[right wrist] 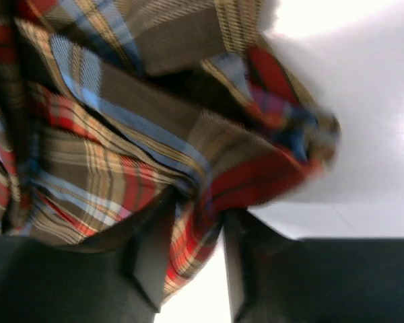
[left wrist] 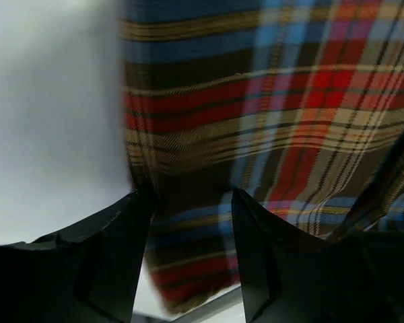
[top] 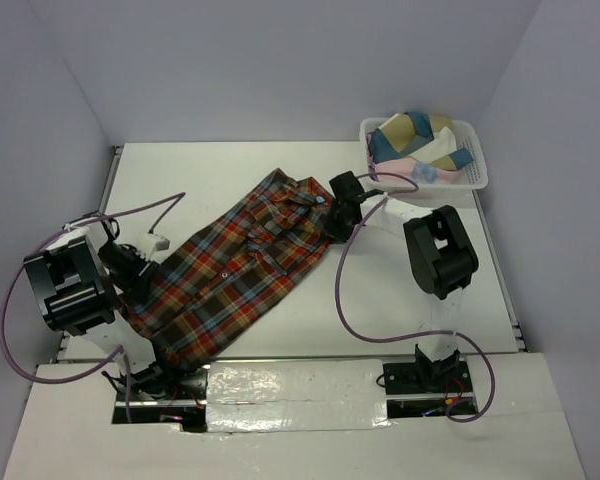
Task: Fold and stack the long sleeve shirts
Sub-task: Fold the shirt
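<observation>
While the plaid shirt (top: 242,268) lies diagonally across the surface (top: 380,310), the left end effector (left wrist: 188,222) straddles its hem edge, still open, and the right end effector (right wrist: 192,222) pinches cloth near the collar. Spreading seems underway; next, a sleeve fold needs tension kept even.

One plaid shirt (top: 240,265) lies on the table (top: 410,320); one white basket (top: 472,160) sits at the far right corner; two grippers.
</observation>
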You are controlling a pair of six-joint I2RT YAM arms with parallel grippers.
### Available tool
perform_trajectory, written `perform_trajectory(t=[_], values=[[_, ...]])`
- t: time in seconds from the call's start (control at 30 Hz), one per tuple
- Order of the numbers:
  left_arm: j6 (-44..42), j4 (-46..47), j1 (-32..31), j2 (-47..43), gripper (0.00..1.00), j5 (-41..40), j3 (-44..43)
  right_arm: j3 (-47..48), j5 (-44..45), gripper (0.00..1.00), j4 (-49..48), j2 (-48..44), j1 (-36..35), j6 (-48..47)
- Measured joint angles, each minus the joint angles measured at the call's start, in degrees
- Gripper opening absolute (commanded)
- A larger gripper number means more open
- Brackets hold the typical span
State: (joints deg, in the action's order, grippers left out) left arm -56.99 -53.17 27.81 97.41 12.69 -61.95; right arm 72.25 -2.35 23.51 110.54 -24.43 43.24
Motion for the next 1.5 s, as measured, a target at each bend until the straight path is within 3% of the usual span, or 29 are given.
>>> perform_trajectory(t=[0.03, 0.13, 0.37, 0.4, 0.53, 0.63, 0.73, 0.97, 1.03, 1.13, 1.23, 1.3, 1.5], values=[[0.0, 0.61, -0.04, -0.02, 0.61, -0.07, 2.32, 1.01, -0.66, 0.25, -0.02, 1.11, 0.04, 0.2], [-0.33, 1.57, -0.46, -1.77, 0.57, 0.94, 4.87, 6.25, -1.57, 0.12, 0.5, 4.94, 0.04, -0.17], [-3.13, 2.4, -4.39, -6.62, 0.55, 6.03, 10.64, 31.76, -1.97, 0.11, 5.68, 19.89, 1.18, -3.76], [-3.34, 2.29, -5.55, -7.04, 0.55, 6.8, 11.19, 37.44, -2.19, 0.12, 6.71, 22.91, 1.66, -4.39], [-2.84, 1.81, -12.04, -6.91, 0.57, 10.78, 11.61, 59.98, -3.82, 0.36, 7.52, 34.75, 4.04, -6.69], [-1.7, 1.86, -16.04, -6.16, 0.59, 15.21, 11.61, 64.87, -5.66, 0.47, 5.46, 37.57, 6.38, -7.8], [-0.9, 1.55, -18.36, -5.35, 0.64, 19.23, 11.63, 63.19, -7.1, 0.55, 3.32, 37.29, 8.2, -9.27], [-2.99, -1.36, -19.21, -5.44, 0.72, 22.49, 12.13, 57.51, -6.97, 0.61, 4.39, 31.76, 6.86, -16.2], [-4.87, -3.5, -17.59, -6.05, 0.77, 21.7, 11.72, 51.52, -5.95, 0.61, 5.16, 25.35, 4.7, -17.84], [-8.24, -7.54, -12.61, -7.54, 0.8, 19.52, 8.52, 35.36, -4.09, 0.62, 4.02, 10.56, 0.44, -18.93], [-13.05, -10.21, -7.76, -9.22, 0.99, 15.61, 2.32, 19.78, -3.85, 0.62, 0.44, -3.23, -4.5, -17.97], [-15.67, -11.39, -6.38, -9.9, 0.99, 13.51, -2.12, 10.12, -4.13, 0.62, -1.75, -9.79, -7.39, -16.28], [-21.88, -14.27, -6.75, -10.1, 0.99, 15.32, -16.85, -10.95, -6.56, 0.62, -7.34, -12.07, -13.64, -11.28]])
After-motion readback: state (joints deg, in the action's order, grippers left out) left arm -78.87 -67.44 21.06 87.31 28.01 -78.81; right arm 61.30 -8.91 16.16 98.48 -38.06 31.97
